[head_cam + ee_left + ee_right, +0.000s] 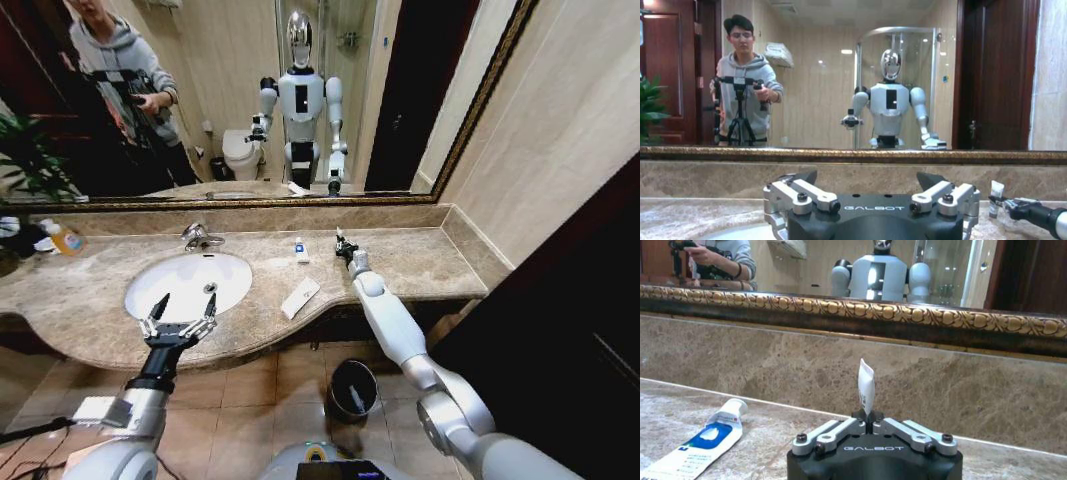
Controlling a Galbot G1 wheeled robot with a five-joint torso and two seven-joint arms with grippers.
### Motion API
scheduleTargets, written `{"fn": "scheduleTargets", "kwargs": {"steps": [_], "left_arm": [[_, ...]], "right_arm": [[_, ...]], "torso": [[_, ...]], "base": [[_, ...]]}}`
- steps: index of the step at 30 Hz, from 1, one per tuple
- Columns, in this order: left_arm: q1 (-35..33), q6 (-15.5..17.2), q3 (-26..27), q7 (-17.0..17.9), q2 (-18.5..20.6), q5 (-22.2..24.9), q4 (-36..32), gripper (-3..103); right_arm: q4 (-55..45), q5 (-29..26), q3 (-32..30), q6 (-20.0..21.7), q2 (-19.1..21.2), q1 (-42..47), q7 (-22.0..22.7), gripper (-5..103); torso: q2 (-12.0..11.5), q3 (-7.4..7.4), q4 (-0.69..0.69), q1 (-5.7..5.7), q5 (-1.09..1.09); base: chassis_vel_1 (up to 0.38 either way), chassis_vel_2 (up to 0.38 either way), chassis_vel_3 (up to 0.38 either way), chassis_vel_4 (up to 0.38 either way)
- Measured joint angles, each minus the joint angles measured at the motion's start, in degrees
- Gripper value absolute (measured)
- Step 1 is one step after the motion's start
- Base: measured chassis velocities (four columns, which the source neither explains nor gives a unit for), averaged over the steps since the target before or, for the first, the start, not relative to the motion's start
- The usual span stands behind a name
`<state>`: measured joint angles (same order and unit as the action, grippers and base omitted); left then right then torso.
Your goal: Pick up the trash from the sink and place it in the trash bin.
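From the head view, the right arm stretches forward over the beige-brown marble counter (420, 255), its right gripper (342, 246) low near the back wall, right of the white oval sink (180, 275). The left gripper (178, 318) hangs over the counter's front edge, just at the basin's near rim, its fingers spread wide and holding nothing. A white-and-blue tube (301, 250) lies on the marble just left of the right gripper. A flat white rectangular packet (300, 297) lies nearer the front edge, between the two grippers. The chrome faucet (197, 236) stands behind the basin, and an orange-liquid bottle with a white top (63, 237) sits far left. On the tiled floor below the counter stands the round black trash bin (351, 388).

In the left wrist view, the left gripper (873, 192) faces the mirror with its jaws parted; the right gripper (1013, 206) is farther off at the side.

In the right wrist view, the right gripper (868, 426) is clenched on a small thin white piece of trash (866, 386) that stands upright out of its fingertips. The tube (703, 445) lies flat beside it, apart from it.
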<state>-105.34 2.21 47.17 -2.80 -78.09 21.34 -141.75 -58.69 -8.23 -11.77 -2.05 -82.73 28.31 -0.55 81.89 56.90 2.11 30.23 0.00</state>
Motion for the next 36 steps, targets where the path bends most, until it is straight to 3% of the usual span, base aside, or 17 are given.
{"fn": "scheduleTargets", "kwargs": {"steps": [10, 18, 28, 31, 36], "left_arm": [[0.0, 0.0, 0.0, 0.0, 0.0, 0.0, 0.0, 100], [0.0, 0.0, 0.0, 0.0, 0.0, 0.0, 0.0, 100], [0.0, 0.0, -0.01, -0.04, 0.0, 0.0, 0.0, 100], [0.0, 0.0, 0.0, 0.0, 0.0, 0.0, 0.0, 100], [0.0, 0.0, 0.0, 0.0, 0.0, 0.0, 0.0, 100]], "right_arm": [[-5.29, -1.63, 0.35, 1.73, 1.33, 1.75, 0.5, 1], [-18.84, -5.2, -0.07, 3.61, 7.15, 8.85, 0.59, 1], [-37.52, -8.59, -7.5, 1.21, 16.09, 29.84, -0.34, 1], [-41.21, -8.69, -9.16, -0.09, 16.95, 34.23, -0.87, 1], [-51.08, -6.85, -13.25, -2.45, 16.48, 48.97, -1.4, 1]], "torso": [[0.0, 0.0, 0.0, 0.0, 0.0], [0.0, 0.0, 0.01, 0.0, 0.02], [0.0, -0.01, -0.02, -0.01, 0.02], [0.0, -0.01, 0.0, -0.01, 0.01], [0.01, -0.02, -0.02, -0.01, 0.01]], "base": [[0.0, 0.0, 0.0, 0.0], [0.0, 0.0, 0.0, 0.0], [0.0, 0.0, 0.0, 0.0], [0.0, 0.0, 0.0, 0.0], [0.0, 0.0, 0.0, 0.0]]}}
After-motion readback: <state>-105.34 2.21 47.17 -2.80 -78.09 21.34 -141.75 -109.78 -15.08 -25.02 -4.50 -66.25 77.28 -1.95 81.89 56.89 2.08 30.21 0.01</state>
